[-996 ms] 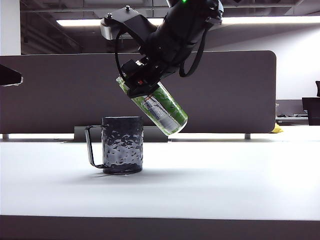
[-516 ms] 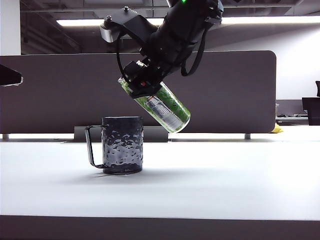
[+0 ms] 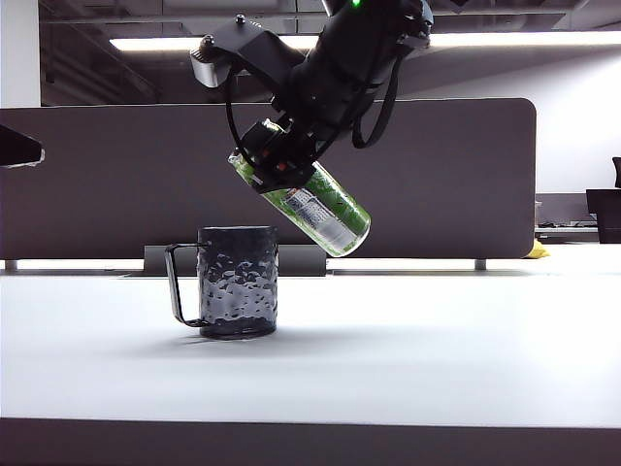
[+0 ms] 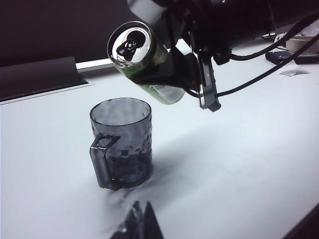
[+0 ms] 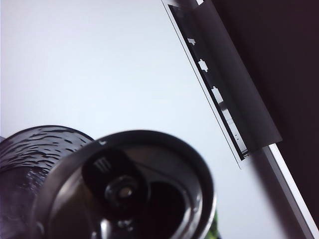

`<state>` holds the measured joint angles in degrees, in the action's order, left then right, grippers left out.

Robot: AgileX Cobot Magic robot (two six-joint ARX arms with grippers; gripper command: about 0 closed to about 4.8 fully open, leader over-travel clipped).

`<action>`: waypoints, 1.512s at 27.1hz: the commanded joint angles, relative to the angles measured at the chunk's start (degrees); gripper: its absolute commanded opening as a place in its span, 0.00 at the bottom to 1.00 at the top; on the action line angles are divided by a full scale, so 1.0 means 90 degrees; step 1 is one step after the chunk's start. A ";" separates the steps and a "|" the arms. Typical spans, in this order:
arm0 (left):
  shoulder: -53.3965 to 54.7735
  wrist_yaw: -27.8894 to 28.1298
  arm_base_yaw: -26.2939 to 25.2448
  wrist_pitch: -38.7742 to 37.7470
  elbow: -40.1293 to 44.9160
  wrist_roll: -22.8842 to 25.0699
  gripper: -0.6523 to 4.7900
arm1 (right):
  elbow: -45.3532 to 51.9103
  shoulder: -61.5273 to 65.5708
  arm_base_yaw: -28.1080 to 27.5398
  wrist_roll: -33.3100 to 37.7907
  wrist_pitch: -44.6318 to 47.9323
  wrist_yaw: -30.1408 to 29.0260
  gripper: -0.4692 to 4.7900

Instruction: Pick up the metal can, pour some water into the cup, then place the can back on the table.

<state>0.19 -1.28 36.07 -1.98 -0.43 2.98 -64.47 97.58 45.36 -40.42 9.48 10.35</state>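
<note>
My right gripper (image 3: 278,160) hangs above the table (image 3: 437,349), shut on the metal can (image 3: 320,209) near its top. The green can is tilted steeply, its silver top (image 4: 128,46) upper left, over and just right of the cup's mouth. The cup (image 3: 238,282), a dark dimpled mug with a wire handle on its left, stands upright on the table. The right wrist view has the can's top (image 5: 124,189) filling the foreground and the cup's rim (image 5: 35,144) behind it. No water shows in any view. My left gripper (image 4: 141,221) is shut, low over the table, short of the cup (image 4: 122,137).
A dark grey divider panel (image 3: 456,175) runs behind the table, with a slotted rail (image 5: 219,99) at its foot. Cables (image 4: 259,50) from the right arm trail over the table's far side. The table's dark front edge (image 3: 310,442) is near the exterior camera.
The right wrist has rolled a little and the can now lies slightly flatter, its bottom end a touch higher. The cup and left gripper have not moved.
</note>
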 commanded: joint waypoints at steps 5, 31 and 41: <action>0.0005 -0.0002 -0.0007 0.0085 -0.0007 0.0000 0.11 | -0.0058 -0.0046 0.0019 -0.0350 0.0260 0.0029 0.53; 0.0005 -0.0002 -0.0007 0.0085 -0.0007 0.0000 0.11 | -0.0095 -0.0044 0.0075 -0.0891 0.0270 0.0058 0.53; 0.0005 -0.0002 -0.0007 0.0087 -0.0007 0.0000 0.11 | -0.0092 -0.0041 0.0090 -0.1234 0.0260 0.0175 0.53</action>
<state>0.16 -1.28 36.07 -1.98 -0.43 2.96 -64.64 97.58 46.00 -50.78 9.48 11.55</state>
